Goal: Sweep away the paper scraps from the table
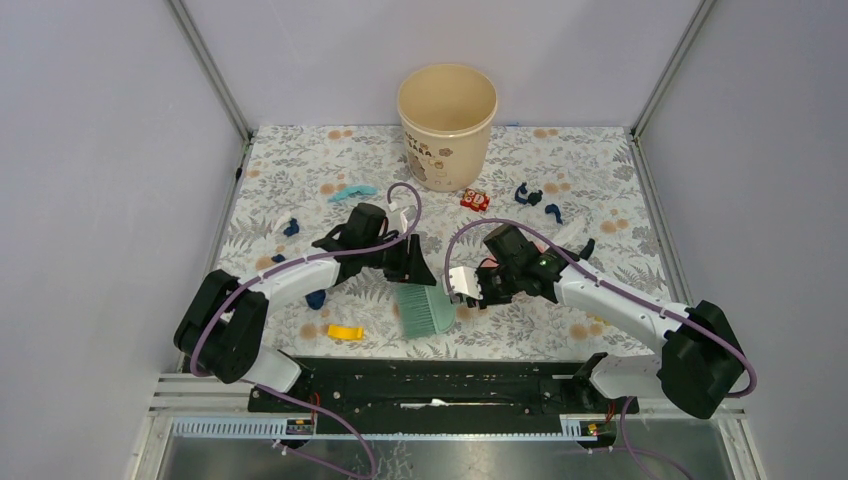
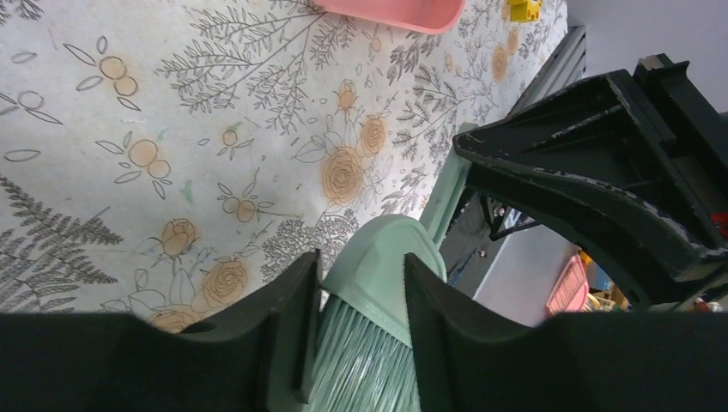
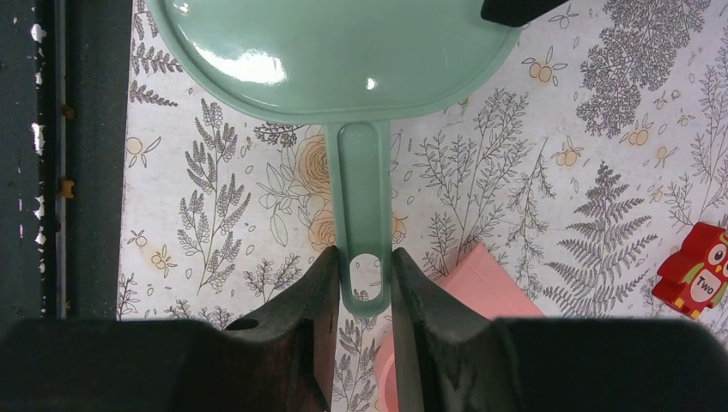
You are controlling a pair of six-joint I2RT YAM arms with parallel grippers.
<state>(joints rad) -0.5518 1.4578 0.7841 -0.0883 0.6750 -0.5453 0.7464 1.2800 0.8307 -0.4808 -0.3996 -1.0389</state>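
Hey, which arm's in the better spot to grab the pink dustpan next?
Right, probably. The pink dustpan lies just beside the right gripper, though that is shut on the handle of the green brush and must let go first. The left gripper straddles the brush head, farther away.

Left arm (image 1: 290, 280) stretched forward-right, right arm (image 1: 610, 300) stretched forward-left, wrists close together. Left gripper (image 2: 359, 287) angled down, jaws against both sides of brush (image 2: 378, 257) head. Right gripper (image 3: 362, 266) jaws clamped on brush handle end.
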